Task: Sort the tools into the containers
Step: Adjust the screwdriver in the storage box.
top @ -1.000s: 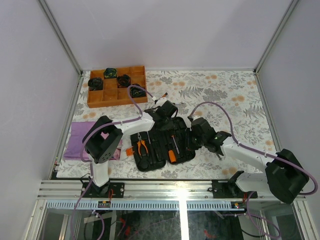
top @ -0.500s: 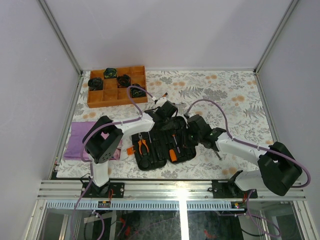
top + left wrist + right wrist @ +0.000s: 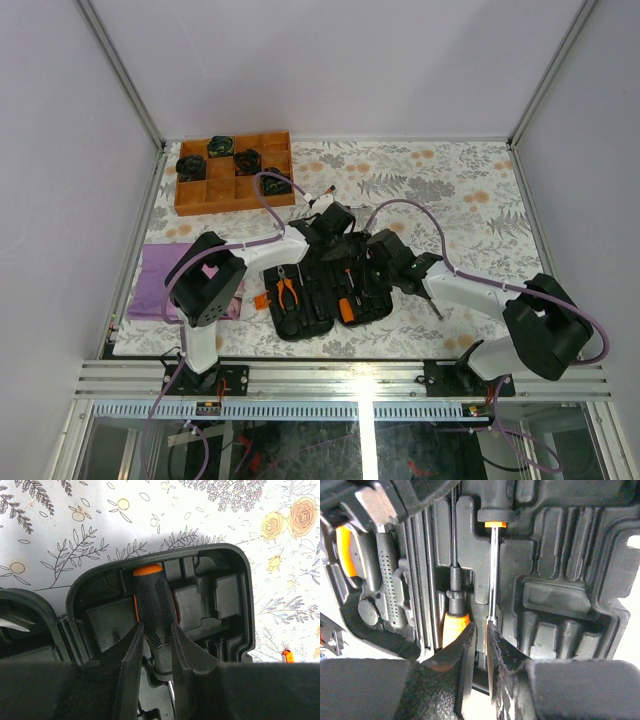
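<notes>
We're partway through bedding a screwdriver into the open tool case (image 3: 240,590), by the look of it. The left gripper (image 3: 156,630) is clamped tight on the black screwdriver (image 3: 150,595), which lies in a moulded slot at the case's end with its orange cap pointing away from the wrist. The right gripper (image 3: 480,627) has its fingers almost together either side of a thin steel shaft (image 3: 492,570) lying in the case. We honestly can't tell if it's pinching or just straddling it. The pliers (image 3: 287,291) and an orange-handled screwdriver (image 3: 454,625) look bedded in.

Next move, we reckon: press the tool flat into its slot, then let go and lift straight up so nothing gets dragged out.

Hard to see: the shaft's tip sits under the right fingers, and the handle's near end sits behind the left ones. From above, the arms cover parts of the case's right half. We can't confirm both grippers are on the same tool either.
</notes>
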Tool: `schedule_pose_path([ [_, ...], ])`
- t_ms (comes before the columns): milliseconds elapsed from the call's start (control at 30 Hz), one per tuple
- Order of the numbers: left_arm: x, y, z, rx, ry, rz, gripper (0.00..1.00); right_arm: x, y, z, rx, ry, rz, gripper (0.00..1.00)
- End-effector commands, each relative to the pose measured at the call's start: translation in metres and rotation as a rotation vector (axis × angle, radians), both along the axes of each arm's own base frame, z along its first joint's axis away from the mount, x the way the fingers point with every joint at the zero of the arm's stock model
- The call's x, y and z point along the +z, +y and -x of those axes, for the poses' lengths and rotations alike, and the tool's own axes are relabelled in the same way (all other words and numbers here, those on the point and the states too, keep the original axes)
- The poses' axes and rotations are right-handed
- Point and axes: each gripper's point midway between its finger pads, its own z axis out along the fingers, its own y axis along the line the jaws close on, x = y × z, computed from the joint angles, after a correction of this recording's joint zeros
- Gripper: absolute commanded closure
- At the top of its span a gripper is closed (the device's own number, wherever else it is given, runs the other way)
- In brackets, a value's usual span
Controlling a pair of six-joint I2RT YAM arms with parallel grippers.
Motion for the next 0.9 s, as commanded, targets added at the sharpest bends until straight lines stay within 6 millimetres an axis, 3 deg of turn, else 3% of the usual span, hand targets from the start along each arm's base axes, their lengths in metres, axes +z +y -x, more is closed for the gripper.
schedule_pose_path([
  [0,-0.059,0.029,0.03,0.003,0.137,-0.142,0.86,0.005,0.008,-0.003,0.035,-0.012,0.019,0.8],
  [467,-0.056,0.029,0.029,0.004,0.134,-0.145,0.87,-0.024,-0.011,0.009,0.032,0.031,0.266,0.89],
  [567,-0.056,0.029,0.029,0.003,0.135,-0.143,0.87,-0.017,-0.008,0.008,0.031,0.003,0.25,0.88],
  [733,-0.056,0.029,0.029,0.002,0.137,-0.146,0.87,0.016,0.004,0.001,0.02,-0.107,0.11,0.85],
  [867,-0.056,0.03,0.03,0.002,0.138,-0.147,0.87,0.03,-0.009,-0.009,-0.051,-0.189,0.118,0.8],
])
